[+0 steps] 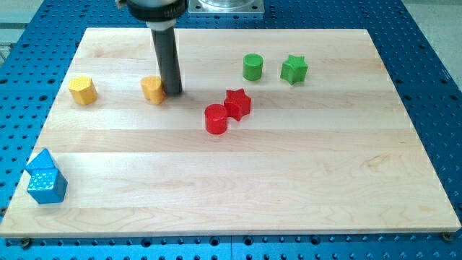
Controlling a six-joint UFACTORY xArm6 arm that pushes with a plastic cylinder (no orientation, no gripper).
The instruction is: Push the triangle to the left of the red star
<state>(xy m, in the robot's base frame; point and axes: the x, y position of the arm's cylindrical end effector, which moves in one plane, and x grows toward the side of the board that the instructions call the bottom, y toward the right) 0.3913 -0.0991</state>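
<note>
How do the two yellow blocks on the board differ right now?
The yellow block at the view's left stands alone and fully visible, looking roughly hexagonal; the yellow block beside my tip is partly hidden by the rod, so its shape is unclear. My tip sits against the second one's right side, far from the first. The second lies nearer the red star. Both share colour and similar size.

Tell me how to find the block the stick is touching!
Start at the wooden board and look along the half nearer the view's top, toward the view's left. There my tip sits right against the view's right side of a small yellow block. Another yellow block sits alone further to the view's left, so pick the one beside the dark rod.
</note>
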